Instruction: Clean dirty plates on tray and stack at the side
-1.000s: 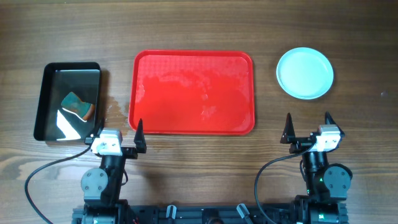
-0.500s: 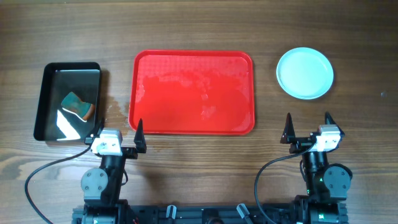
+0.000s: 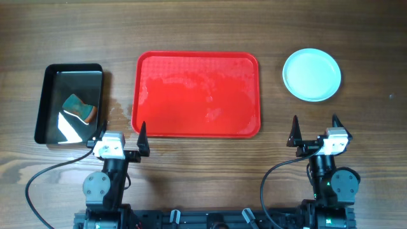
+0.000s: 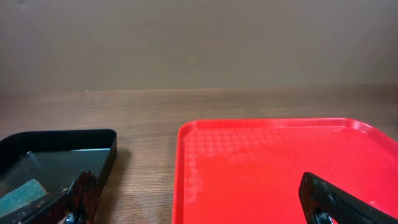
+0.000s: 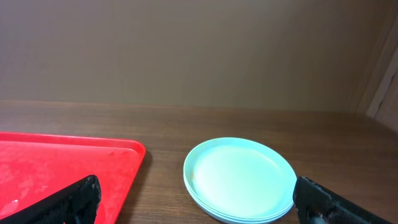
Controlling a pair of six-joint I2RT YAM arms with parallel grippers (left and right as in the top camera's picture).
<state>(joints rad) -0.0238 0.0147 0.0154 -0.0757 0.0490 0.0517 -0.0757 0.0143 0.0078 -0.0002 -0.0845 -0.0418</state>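
Note:
The pale blue-white plates (image 3: pixel 311 74) sit in one stack on the wooden table at the right of the red tray (image 3: pixel 196 94); the stack also shows in the right wrist view (image 5: pixel 240 179). The red tray holds no plates, only wet patches; it shows in the left wrist view (image 4: pixel 273 168) and at the left of the right wrist view (image 5: pixel 56 171). My left gripper (image 3: pixel 121 135) is open and empty, near the tray's front left corner. My right gripper (image 3: pixel 315 130) is open and empty, in front of the plate stack.
A black glossy tray (image 3: pixel 68 104) at the left holds water and a teal and orange sponge (image 3: pixel 80 109). A few water drops lie on the table between it and the red tray.

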